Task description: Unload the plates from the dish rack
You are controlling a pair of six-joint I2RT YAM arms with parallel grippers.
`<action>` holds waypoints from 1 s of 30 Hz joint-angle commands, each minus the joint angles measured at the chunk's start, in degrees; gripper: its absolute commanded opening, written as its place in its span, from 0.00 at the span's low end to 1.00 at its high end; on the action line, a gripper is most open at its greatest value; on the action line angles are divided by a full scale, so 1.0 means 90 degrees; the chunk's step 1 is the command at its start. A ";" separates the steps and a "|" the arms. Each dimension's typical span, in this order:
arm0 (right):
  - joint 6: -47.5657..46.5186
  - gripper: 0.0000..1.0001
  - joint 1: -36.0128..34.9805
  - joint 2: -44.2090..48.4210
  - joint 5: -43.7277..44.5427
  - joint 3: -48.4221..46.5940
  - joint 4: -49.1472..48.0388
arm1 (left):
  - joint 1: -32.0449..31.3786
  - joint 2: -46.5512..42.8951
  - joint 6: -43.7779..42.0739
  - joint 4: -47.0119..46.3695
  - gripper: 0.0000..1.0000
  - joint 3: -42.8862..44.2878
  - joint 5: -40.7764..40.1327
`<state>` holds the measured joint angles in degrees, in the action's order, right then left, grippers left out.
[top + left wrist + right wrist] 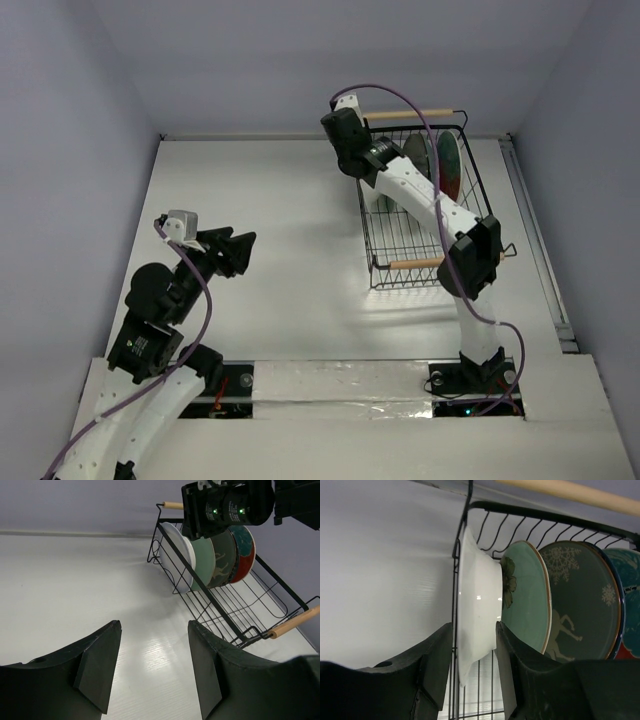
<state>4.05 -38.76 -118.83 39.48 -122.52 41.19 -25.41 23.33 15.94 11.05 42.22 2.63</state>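
Note:
The black wire dish rack [478, 180] stands at the right rear of the table. Four plates stand on edge in its far end. In the right wrist view they are the white plate [477, 600], the pale green plate [527, 595], the dark grey deer plate [580, 605] and the teal-centred plate [630, 600]. My right gripper [474, 627] is open, one finger outside the rack's end wires, the other between white and green plates. It straddles the white plate's rim with gaps showing. My left gripper [155, 625] is open and empty above the bare table, left of the rack [280, 587].
The rack has a wooden handle at the far end [570, 492] and one at the near end [295, 620]. My right arm [430, 205] reaches over the rack from the near side. Walls close the table at the back and both sides.

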 commanded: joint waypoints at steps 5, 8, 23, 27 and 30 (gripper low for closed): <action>-0.0099 0.44 0.0224 -0.0234 -0.0002 -0.0244 0.0306 | -0.0028 -0.0053 0.0006 -0.0193 0.54 -0.0033 0.0030; -0.0099 0.43 0.0225 -0.0332 0.0076 -0.0254 0.0267 | -0.0028 -0.0044 0.0006 -0.0202 0.54 -0.0042 0.0039; -0.0021 0.48 0.0167 0.0927 0.0038 0.0312 -0.0660 | -0.0028 0.0073 0.0015 -0.0300 0.54 -0.0023 0.0156; 0.0018 0.49 0.0166 0.0723 -0.0597 0.0030 -0.0485 | -0.0028 0.0093 0.0006 -0.0319 0.54 -0.0023 0.0166; 0.0018 0.48 0.0166 0.0401 -0.0812 -0.0165 -0.0378 | 0.0030 0.0093 0.0006 -0.0300 0.54 -0.0023 0.0166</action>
<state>4.36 -36.84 -112.46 35.92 -121.89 38.39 -25.41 23.83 15.94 10.98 42.11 3.22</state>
